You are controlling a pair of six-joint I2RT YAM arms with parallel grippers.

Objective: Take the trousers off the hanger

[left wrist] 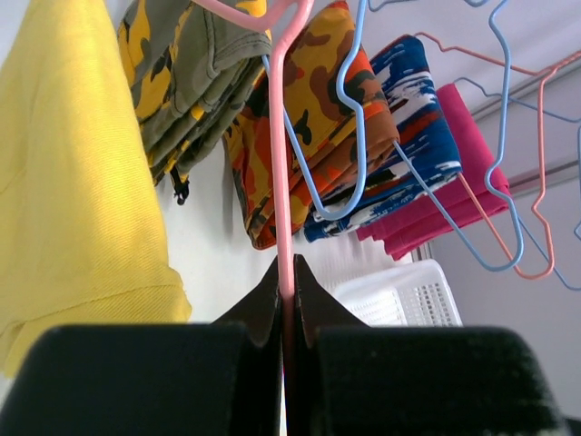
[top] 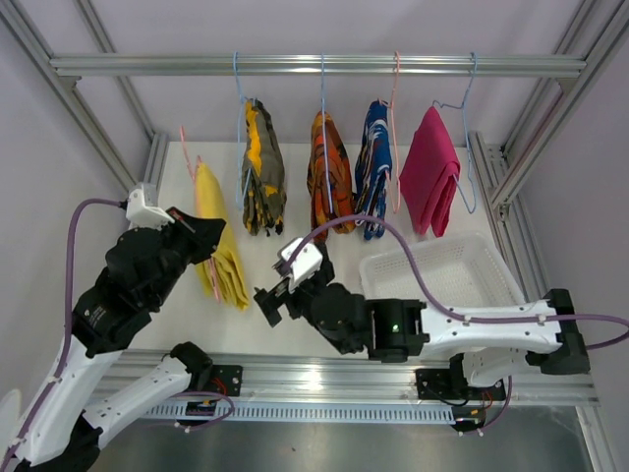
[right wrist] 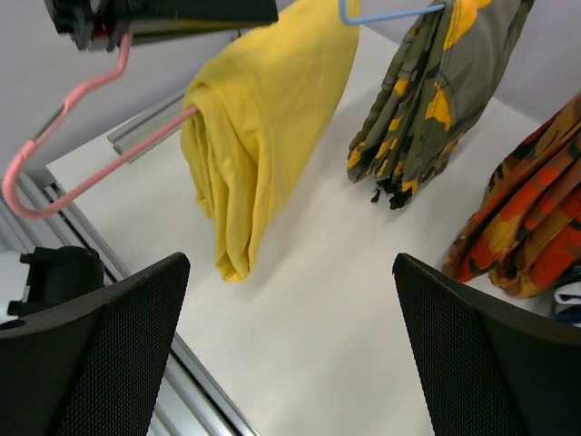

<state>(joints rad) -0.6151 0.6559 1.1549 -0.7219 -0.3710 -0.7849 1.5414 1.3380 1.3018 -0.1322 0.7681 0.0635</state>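
Observation:
My left gripper (top: 201, 236) is shut on the rod of a pink hanger (left wrist: 284, 182), held off the rail. The plain yellow trousers (top: 218, 236) hang folded over that hanger; they also show in the left wrist view (left wrist: 73, 182) and the right wrist view (right wrist: 263, 127). My right gripper (top: 270, 300) is open and empty, high over the table just right of the yellow trousers' lower end (right wrist: 290, 345). The camouflage (top: 263, 172), orange-black (top: 329, 177), blue-white-red (top: 373, 167) and magenta (top: 430, 172) trousers hang on hangers from the rail.
A metal rail (top: 314, 65) spans the top of the frame. A white mesh basket (top: 442, 270) stands on the table at the right, beside my right arm. Aluminium frame posts stand at both sides.

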